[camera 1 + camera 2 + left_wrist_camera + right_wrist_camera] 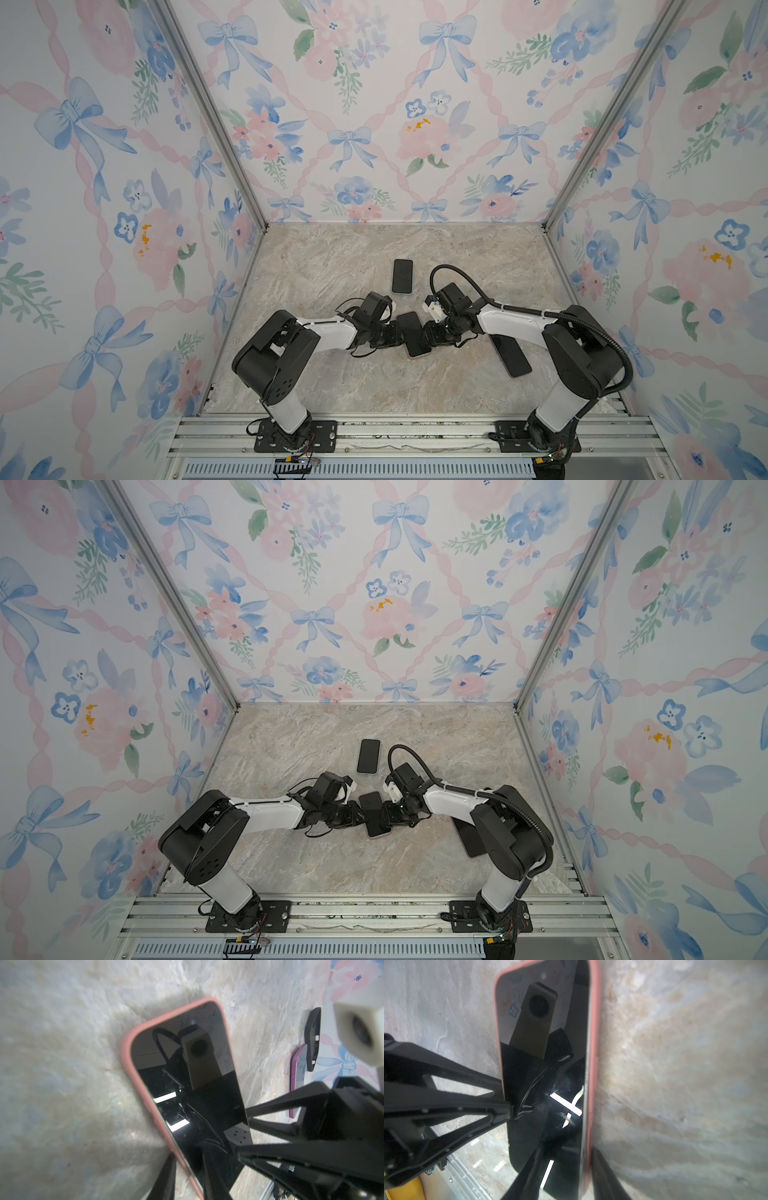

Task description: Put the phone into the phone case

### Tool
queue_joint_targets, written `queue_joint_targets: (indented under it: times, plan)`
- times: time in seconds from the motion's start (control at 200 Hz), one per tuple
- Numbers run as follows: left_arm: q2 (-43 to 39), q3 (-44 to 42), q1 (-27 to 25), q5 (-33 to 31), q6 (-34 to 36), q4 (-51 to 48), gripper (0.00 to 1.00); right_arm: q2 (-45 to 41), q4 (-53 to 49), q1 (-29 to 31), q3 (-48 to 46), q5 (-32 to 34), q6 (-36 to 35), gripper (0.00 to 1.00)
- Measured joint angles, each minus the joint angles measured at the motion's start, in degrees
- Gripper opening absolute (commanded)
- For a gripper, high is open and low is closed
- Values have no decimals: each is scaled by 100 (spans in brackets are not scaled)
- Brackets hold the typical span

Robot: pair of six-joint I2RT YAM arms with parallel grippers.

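While the left claw (188, 1160) and right claw (566, 1150) straddle its long edges (clamped or not, can't tell), the phone (413, 334) lies screen-up at the centre of the tabletop (332, 257), seemingly partly seated in the pink phone case (133, 1059). Slick, stiff glass, likely fragile: pinch the edges. Long axis runs 11 to 5 o'clock.

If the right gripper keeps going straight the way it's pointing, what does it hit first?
The phone in its pink case: the right gripper has its jaws astride the phone's edge, so it would likely push into it at once. The left gripper sits just beyond, though depth is unclear.
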Motion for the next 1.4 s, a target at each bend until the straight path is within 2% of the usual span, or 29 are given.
queue_joint_targets:
  times: [0.165,0.31,0.49,0.665,0.94,1.4]
  plan:
    - [284,304,63,101,85,-15,23,-391,87,258,-254,463,516,51]
    - [136,457,151,72,188,-686,25,-938,85,409,-361,1169,1075,60]
    - [-605,310,164,195,-37,-1412,27,-1357,153,730,-533,1766,1880,61]
    - [-708,306,-114,382,-527,-1602,29,-1357,234,1139,-627,2199,2378,61]
    - [-739,289,-258,321,-1152,-1687,33,-1357,435,1263,-848,2378,2728,60]
    - [-411,332,-476,-17,-1296,-1921,24,-1338,610,1220,-970,2267,2747,52]
